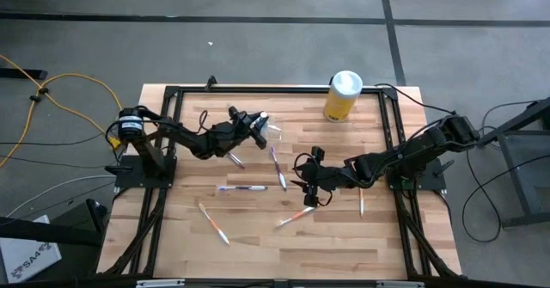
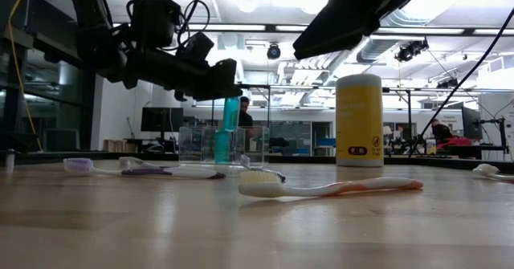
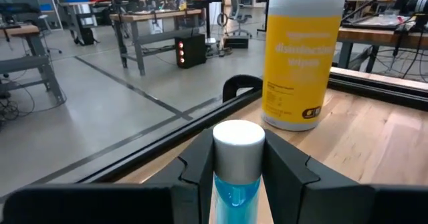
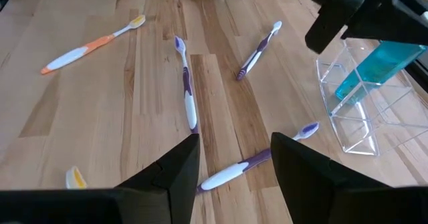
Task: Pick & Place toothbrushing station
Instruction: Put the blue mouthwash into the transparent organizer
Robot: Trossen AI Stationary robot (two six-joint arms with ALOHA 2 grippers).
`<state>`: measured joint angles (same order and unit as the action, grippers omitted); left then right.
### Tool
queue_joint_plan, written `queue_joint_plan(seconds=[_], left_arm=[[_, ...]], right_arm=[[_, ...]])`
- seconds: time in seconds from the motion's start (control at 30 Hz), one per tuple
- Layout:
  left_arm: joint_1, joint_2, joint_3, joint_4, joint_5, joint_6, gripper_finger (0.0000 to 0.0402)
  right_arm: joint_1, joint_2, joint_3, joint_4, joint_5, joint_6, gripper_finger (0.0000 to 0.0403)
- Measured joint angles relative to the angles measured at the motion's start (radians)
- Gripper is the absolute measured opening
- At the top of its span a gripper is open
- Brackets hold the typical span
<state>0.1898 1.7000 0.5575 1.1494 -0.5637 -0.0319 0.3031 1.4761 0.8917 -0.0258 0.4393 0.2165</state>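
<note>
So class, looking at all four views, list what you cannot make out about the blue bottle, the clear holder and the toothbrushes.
- Blue bottle: its lower part is cut off by the left wrist picture's edge, between the left gripper's fingers.
- Clear holder: cropped at the right wrist picture's edge; a faint outline in the high view.
- Yellow toothbrush: mostly hidden behind the right gripper's finger.
- Toothbrush brands: too small everywhere.

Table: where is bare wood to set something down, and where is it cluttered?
Free: the strip along the table's near edge, and the far-left corner beside the left arm. Crowded: the middle, with toothbrushes scattered between the left hand at the clear holder and the right hand. The yellow canister fills the far right.
</note>
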Motion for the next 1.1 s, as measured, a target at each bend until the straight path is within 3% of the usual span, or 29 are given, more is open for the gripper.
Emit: queue_joint_plan(seconds=[0.4,1.1], left_arm=[[0.0,0.032,0.0,0.021,-0.04,0.004,0.009],[-0.023,0.032,0.0,-0.102,-0.12,-0.071,0.009]], right_arm=[[0.0,0.0,0.0,0.0,0.0,0.0,0.0175],[0.005,0.0,0.0,0.007,-0.003,0.0,0.0175]])
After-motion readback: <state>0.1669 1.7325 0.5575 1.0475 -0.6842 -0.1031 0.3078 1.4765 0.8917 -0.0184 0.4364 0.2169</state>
